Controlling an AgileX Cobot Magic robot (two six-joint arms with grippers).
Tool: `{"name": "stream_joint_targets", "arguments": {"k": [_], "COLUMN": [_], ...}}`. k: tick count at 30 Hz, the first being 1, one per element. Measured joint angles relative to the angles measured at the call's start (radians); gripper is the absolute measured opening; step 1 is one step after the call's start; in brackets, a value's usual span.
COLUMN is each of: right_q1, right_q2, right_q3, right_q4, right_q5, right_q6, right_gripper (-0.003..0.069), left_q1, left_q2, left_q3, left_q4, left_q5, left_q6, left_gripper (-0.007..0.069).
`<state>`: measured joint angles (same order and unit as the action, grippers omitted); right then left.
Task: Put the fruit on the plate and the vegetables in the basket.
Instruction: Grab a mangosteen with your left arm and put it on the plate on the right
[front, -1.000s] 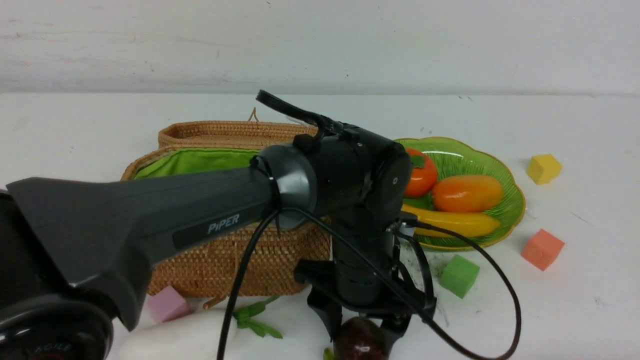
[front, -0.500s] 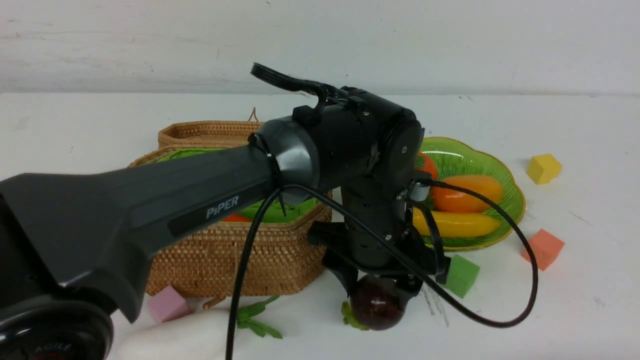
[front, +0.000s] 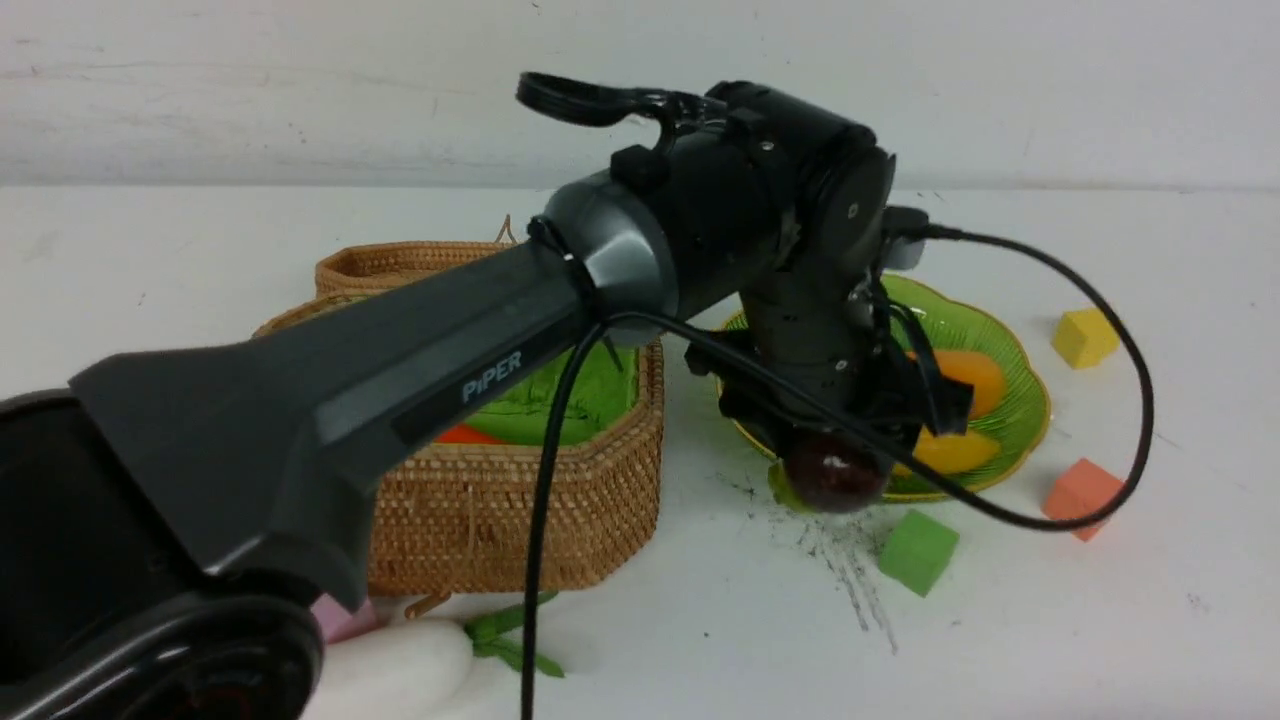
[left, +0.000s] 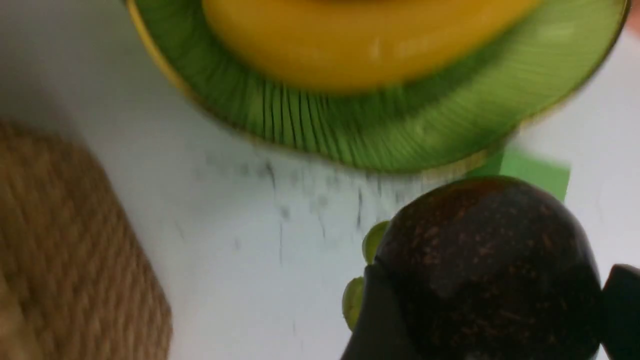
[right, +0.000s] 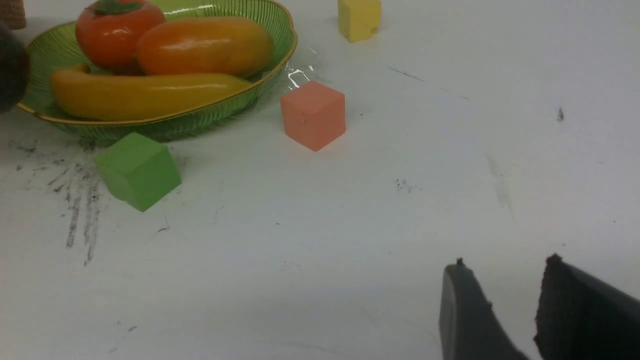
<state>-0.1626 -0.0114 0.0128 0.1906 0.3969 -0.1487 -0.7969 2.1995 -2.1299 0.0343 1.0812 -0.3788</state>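
My left gripper (front: 835, 482) is shut on the dark purple mangosteen (front: 833, 470) and holds it in the air at the near left rim of the green plate (front: 1005, 340). The left wrist view shows the mangosteen (left: 485, 260) between the black fingers (left: 375, 320), just short of the plate (left: 400, 135). The persimmon (right: 117, 32), mango (right: 205, 45) and banana (right: 145, 95) lie on the plate (right: 280, 35). The carrot (front: 465, 436) lies in the open wicker basket (front: 520, 520). The white radish (front: 395, 675) lies on the table in front of the basket. My right gripper (right: 505, 270) is open and empty over bare table.
Foam cubes stand around the plate: green (front: 918, 550), orange (front: 1083, 497), yellow (front: 1085, 336). A pink cube (front: 335, 617) peeks out by the basket's near corner. The left arm hides much of the basket and plate in the front view. Dark scuff marks (front: 845, 560) streak the table.
My left gripper has lifted the mangosteen from the table's near edge and carried it up, away and to the right, as far as the plate's near rim.
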Motion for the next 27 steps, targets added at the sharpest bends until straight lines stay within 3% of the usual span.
{"name": "stream_joint_targets", "arguments": {"k": [6, 9, 17, 23, 27], "right_q1": [0.0, 0.0, 0.0, 0.0, 0.0], "right_q2": [0.0, 0.0, 0.0, 0.0, 0.0], "right_q3": [0.0, 0.0, 0.0, 0.0, 0.0], "right_q4": [0.0, 0.0, 0.0, 0.0, 0.0], "right_q5": [0.0, 0.0, 0.0, 0.0, -0.001], "right_q6": [0.0, 0.0, 0.0, 0.0, 0.0], "right_gripper": [0.0238, 0.0238, 0.0238, 0.0238, 0.0238], "left_q1": [0.0, 0.0, 0.0, 0.0, -0.001], "left_q2": [0.116, 0.16, 0.227, 0.236, 0.234], "left_q3": [-0.165, -0.19, -0.192, -0.192, -0.193], "left_q4": [0.095, 0.167, 0.319, 0.331, 0.272], "left_q5": [-0.075, -0.182, -0.272, -0.268, -0.264], "left_q6": [-0.014, -0.028, -0.274, -0.299, -0.283], "left_gripper": [0.0507, 0.0507, 0.0507, 0.0507, 0.0528]}}
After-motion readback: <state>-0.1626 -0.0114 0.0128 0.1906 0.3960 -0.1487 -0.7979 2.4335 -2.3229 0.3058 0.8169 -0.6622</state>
